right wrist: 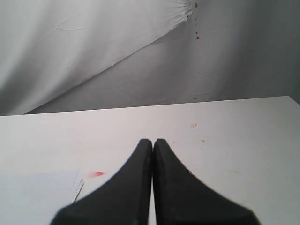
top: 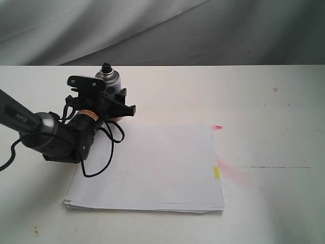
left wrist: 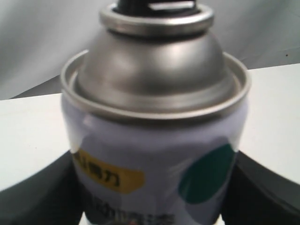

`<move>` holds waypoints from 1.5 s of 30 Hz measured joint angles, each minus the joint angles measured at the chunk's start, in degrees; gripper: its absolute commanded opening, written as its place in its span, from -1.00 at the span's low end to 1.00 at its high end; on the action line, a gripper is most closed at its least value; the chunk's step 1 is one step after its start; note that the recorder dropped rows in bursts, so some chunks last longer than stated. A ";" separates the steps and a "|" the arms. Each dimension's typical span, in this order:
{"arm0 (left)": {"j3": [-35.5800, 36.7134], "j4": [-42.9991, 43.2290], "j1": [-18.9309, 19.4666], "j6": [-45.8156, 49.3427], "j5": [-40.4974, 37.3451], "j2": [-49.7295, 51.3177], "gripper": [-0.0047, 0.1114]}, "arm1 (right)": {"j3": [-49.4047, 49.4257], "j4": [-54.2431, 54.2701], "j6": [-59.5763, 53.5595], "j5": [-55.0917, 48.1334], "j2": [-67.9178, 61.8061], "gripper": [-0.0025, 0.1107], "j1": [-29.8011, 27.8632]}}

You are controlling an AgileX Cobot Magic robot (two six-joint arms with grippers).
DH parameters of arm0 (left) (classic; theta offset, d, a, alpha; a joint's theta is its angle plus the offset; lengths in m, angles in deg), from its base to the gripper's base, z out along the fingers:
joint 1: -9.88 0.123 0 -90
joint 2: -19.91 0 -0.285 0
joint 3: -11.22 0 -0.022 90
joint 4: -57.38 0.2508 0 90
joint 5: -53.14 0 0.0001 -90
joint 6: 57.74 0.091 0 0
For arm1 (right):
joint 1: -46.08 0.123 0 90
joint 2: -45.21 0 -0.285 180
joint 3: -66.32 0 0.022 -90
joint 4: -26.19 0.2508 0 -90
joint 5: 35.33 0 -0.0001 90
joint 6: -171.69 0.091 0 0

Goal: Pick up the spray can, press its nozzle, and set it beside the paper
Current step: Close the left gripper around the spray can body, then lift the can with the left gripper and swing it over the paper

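Note:
The spray can [top: 109, 77] stands upright just behind the far left corner of the paper [top: 162, 168]. Its black nozzle [top: 106, 67] tops the silver dome. My left gripper [top: 117, 102] is shut on the can's lower body, and its dark fingers press both sides. The left wrist view is filled by the spray can [left wrist: 154, 140], with the nozzle [left wrist: 140, 4] cut off at the frame edge. My right gripper [right wrist: 153, 141] is shut and empty above bare table, out of the exterior view. The can's base is hidden.
A small yellow mark [top: 216, 173] sits on the paper's right edge. Red spray stains [top: 217, 126] mark the table by the paper's right side. A black cable [top: 101, 162] from the left arm loops over the paper. Grey cloth [top: 162, 30] hangs behind the table.

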 measured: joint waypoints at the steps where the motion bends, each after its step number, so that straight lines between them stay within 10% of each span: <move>1: 0.00 0.00 0.00 0.00 0.00 0.00 -0.91 | 0.00 0.00 0.00 0.00 0.00 -0.96 0.00; 26: -0.09 -0.23 0.00 19.24 -53.08 -40.22 -0.92 | 0.00 0.00 0.00 0.00 0.00 -0.96 0.00; 45: 0.01 7.90 0.00 21.07 -70.30 -50.93 -0.92 | 0.00 0.00 0.00 0.00 0.00 -0.96 0.00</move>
